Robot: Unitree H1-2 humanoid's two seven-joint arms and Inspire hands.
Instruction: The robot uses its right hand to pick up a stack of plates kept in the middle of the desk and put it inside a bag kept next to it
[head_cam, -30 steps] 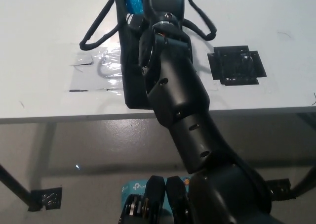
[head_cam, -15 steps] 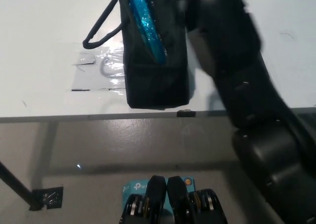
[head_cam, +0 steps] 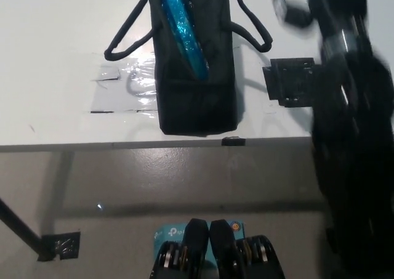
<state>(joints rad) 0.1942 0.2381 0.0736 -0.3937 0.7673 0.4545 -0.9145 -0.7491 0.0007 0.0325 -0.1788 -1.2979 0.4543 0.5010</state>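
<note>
The nearest ground was a grey floor (head_cam: 154, 174) below the desk's front edge, with a dark desk leg (head_cam: 18, 226) slanting in at lower left and ending in a piece of black tape (head_cam: 60, 245). A teal label (head_cam: 167, 233) lay on the floor at bottom centre.

The white desk (head_cam: 55, 45) filled the upper half of the head view. A small dark tab (head_cam: 233, 141) sat at its front edge, just below the bag. A sheet of clear plastic (head_cam: 123, 91), taped flat, lay on the desk to the bag's left and touched its side.

The black bag (head_cam: 212, 88) stood upright near the desk's front edge, its mouth open. Its two handle loops (head_cam: 126, 36) drooped to either side and rested on the desk. The stack of plates (head_cam: 181, 29), shiny blue, stood on edge inside the bag, tilted slightly, with its upper rim showing in the opening.

A black square mat (head_cam: 294, 82) lay on the desk to the right of the bag, apart from it.

The black right arm (head_cam: 351, 137) rose along the right edge, heavily blurred, overlapping the mat's right side. The right hand (head_cam: 294, 11) showed at upper right, above the desk and clear of the bag; the blur hid whether its fingers were spread or curled. The white left hand was out of the frame.
</note>
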